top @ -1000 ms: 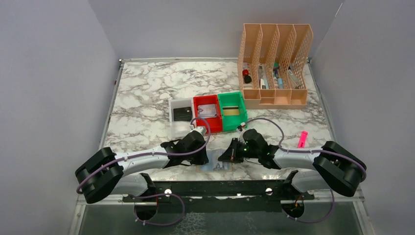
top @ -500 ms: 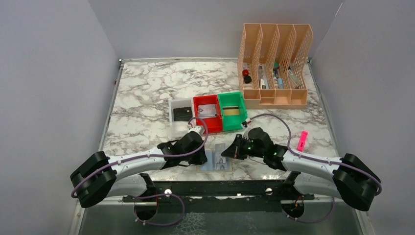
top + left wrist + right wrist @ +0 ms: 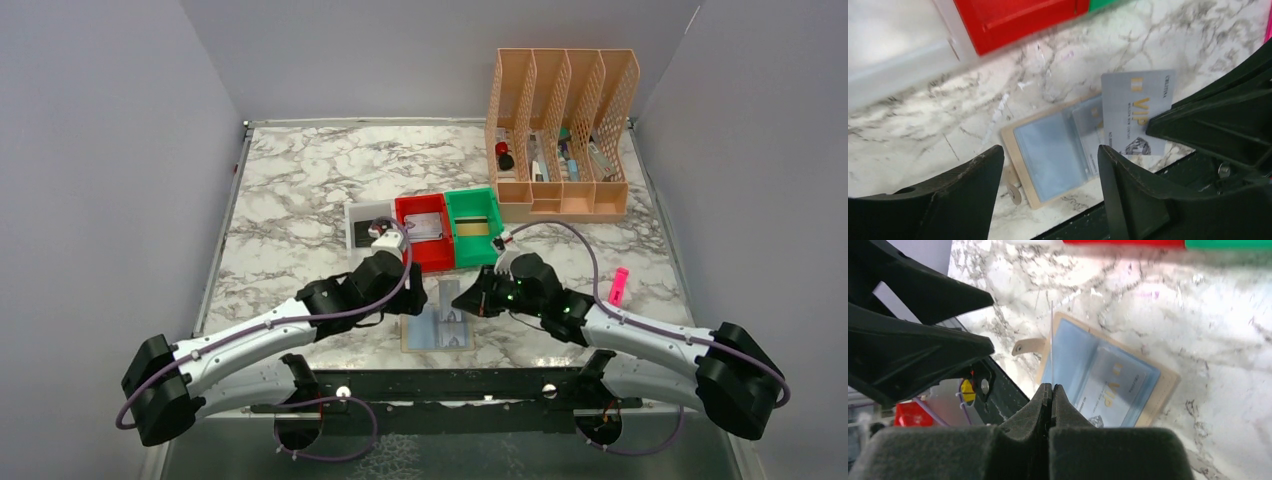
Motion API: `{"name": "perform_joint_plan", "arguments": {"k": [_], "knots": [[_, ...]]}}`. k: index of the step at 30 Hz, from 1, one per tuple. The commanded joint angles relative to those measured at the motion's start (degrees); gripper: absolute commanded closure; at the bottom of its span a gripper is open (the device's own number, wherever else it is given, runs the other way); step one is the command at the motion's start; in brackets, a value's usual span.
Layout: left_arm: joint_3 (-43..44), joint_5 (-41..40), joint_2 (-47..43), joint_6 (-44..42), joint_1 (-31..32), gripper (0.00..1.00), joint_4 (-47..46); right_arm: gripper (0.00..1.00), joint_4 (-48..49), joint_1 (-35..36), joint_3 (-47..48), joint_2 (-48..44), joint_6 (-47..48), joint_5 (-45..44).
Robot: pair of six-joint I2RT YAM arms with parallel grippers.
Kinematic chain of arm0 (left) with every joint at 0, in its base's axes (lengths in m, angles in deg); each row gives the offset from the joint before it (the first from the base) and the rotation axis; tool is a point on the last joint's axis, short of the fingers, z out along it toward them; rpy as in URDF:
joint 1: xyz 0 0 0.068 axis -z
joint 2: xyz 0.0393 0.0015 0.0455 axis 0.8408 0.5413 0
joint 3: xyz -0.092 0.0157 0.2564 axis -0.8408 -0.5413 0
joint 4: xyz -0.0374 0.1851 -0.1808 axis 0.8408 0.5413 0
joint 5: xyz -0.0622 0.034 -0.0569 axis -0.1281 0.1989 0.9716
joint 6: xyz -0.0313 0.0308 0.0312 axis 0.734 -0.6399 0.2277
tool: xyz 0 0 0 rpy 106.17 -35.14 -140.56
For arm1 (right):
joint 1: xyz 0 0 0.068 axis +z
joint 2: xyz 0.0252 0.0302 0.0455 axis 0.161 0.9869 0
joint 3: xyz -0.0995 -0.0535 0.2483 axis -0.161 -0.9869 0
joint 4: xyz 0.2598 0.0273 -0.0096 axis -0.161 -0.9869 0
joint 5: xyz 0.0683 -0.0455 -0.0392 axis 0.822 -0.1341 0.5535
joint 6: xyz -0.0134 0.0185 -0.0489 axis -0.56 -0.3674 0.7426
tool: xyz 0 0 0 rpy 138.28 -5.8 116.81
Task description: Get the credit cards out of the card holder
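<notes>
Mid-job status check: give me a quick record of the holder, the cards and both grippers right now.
card holder: lying open and flat on the table
held card: silvery grey, marked VIP, pinched by the right gripper above the holder
second card: also marked VIP, sitting in a blue-grey pocket
left gripper: open, over the holder, holding nothing
task state: one card out, at least one left to pull
</notes>
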Motion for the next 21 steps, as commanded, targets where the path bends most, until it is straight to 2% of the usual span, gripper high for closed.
{"name": "perform_joint_plan", "arguments": {"k": [1, 4, 7, 12, 16, 21], "knots": [[6.79, -13.01, -0.94, -6.12, -0.68, 0.23, 8.99, 0.99, -0.7, -0.28, 4.0, -1.86, 8.09, -4.15], [8.62, -20.46, -1.07, -8.71, -1.94, 0.11, 13.04, 0.99, -1.52, -0.28, 6.67, -1.92, 12.78, -6.19], [7.64, -22.78, -2.66, -11.93, -5.6, 0.02, 13.33, 0.99, -1.72, -0.28, 9.44, -1.03, 18.04, -8.52], [5.85, -21.85, -7.88, -11.11, -12.57, 0.01, 13.36, 0.99, -2.64, -0.19, 16.36, 4.22, 28.43, -12.62], [4.6, -23.74, -12.62, -10.0, -13.3, 0.01, 12.76, 0.99, -4.49, -0.04, 23.38, 11.12, 37.72, -14.56], [2.74, -21.83, -17.0, -10.95, -13.32, 0.01, 12.59, 0.99, -4.12, 0.59, 28.82, 18.14, 49.24, -18.57]]}}
